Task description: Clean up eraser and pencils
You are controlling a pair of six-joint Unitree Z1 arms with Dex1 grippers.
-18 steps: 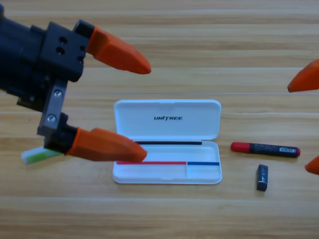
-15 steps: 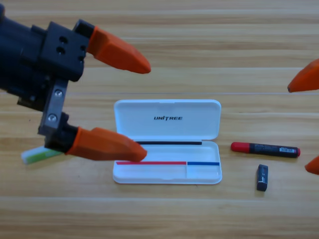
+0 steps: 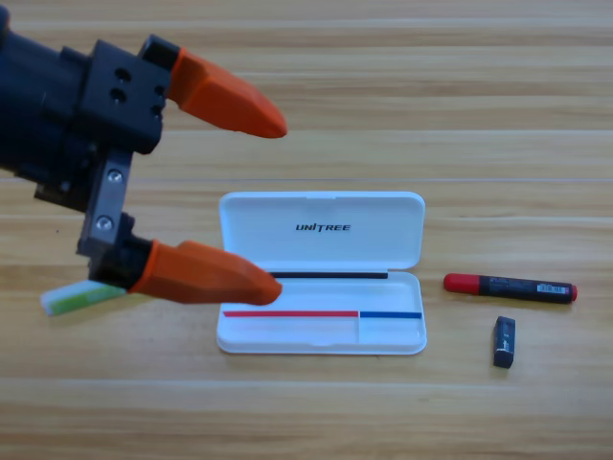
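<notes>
Since the earlier frame your right gripper has drawn out of view past the right edge, and your left gripper [image 3: 278,201] has stayed in place, its lower jaw still sitting over the case's left end. You can see its orange jaws spread wide apart, holding nothing, above the table's [image 3: 383,96] left side. Beneath the lower jaw the light green pencil [image 3: 79,297] lies on the wood, partly covered, so its far end is hard to make out. Next comes the white case [image 3: 383,335], lying open with its lid back. To its right, apart from it, the red-ended black pencil [image 3: 510,287] lies almost level, with the eraser [image 3: 504,342] just below it, not touching.
</notes>
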